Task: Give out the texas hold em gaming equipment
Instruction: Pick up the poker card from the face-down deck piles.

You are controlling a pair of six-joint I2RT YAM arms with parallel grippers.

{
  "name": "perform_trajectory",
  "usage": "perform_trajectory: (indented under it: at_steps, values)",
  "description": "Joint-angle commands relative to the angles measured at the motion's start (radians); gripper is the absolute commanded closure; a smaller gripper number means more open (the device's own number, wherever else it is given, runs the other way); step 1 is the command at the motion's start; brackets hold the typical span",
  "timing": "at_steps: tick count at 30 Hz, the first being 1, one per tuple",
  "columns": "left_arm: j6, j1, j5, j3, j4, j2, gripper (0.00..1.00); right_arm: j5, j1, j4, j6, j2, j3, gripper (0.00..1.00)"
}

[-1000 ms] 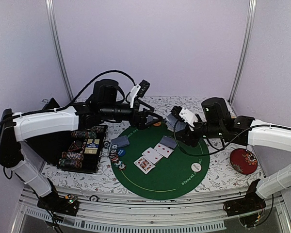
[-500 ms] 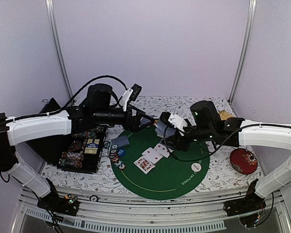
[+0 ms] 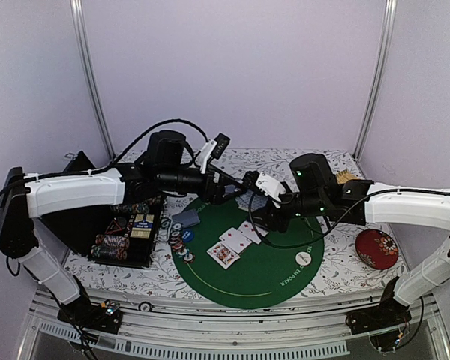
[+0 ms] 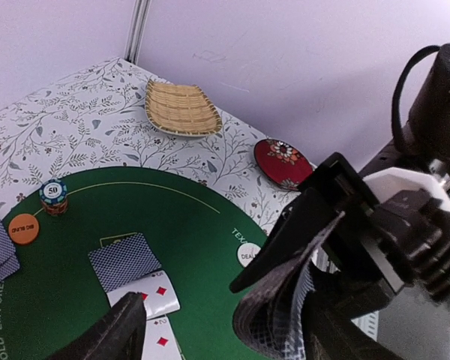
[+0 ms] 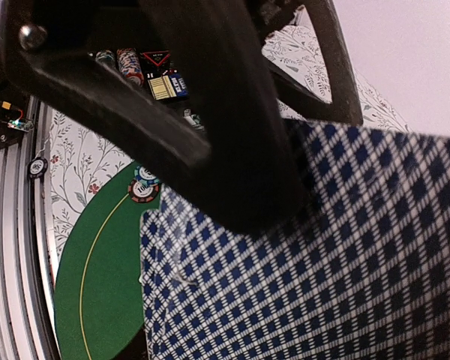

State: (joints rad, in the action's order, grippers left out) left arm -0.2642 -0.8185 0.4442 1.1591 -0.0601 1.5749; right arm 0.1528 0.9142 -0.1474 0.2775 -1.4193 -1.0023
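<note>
My right gripper (image 3: pixel 259 202) is shut on a deck of playing cards (image 5: pixel 315 270) with blue chequered backs, held above the far side of the green mat (image 3: pixel 262 274). The deck fills the right wrist view. My left gripper (image 3: pixel 236 187) is open and meets it from the left. In the left wrist view the bent deck (image 4: pixel 285 315) sits between my left fingers (image 4: pixel 112 334). Face-up cards (image 3: pixel 238 240) and face-down cards (image 3: pixel 186 219) lie on the mat. Chips (image 3: pixel 178 241), a blue button (image 3: pixel 187 234) and a white dealer button (image 3: pixel 304 258) lie there too. An orange button (image 4: pixel 23 228) and a chip stack (image 4: pixel 53 196) show in the left wrist view.
A black chip case (image 3: pixel 131 229) with chip rows stands left of the mat. A red dish (image 3: pixel 376 248) lies at the right. A wicker basket (image 4: pixel 181 109) sits at the far right corner. Cables hang over the far side of the mat.
My right gripper has carried the deck left towards the left gripper. My left gripper drew back a little, then came forward to the deck.
</note>
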Motion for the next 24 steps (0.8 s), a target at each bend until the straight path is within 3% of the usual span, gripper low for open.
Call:
perform_trajectory:
  at_steps: [1, 3, 7, 10, 15, 24]
  values:
    - [0.023, -0.016, -0.005, 0.059, 0.030, 0.036, 0.31, 0.008, 0.011, 0.027, 0.006, -0.009, -0.034, 0.56]
    - [0.031, -0.019, -0.015, 0.065, 0.041, 0.035, 0.41, 0.004, 0.010, 0.024, 0.007, -0.007, -0.032, 0.56]
    - [0.040, -0.018, -0.049, 0.049, 0.048, 0.001, 0.75, -0.001, 0.010, 0.027, 0.009, 0.007, -0.022, 0.56]
    - [0.043, -0.020, -0.049, 0.030, 0.042, -0.023, 0.87, -0.009, 0.011, 0.031, 0.009, 0.017, -0.015, 0.56]
    - [0.042, -0.020, -0.004, 0.016, 0.040, -0.039, 1.00, -0.028, 0.009, 0.027, 0.012, 0.026, -0.012, 0.56]
    - [0.044, -0.009, -0.029, -0.007, 0.043, -0.091, 1.00, -0.057, 0.004, 0.022, 0.012, 0.045, 0.004, 0.56]
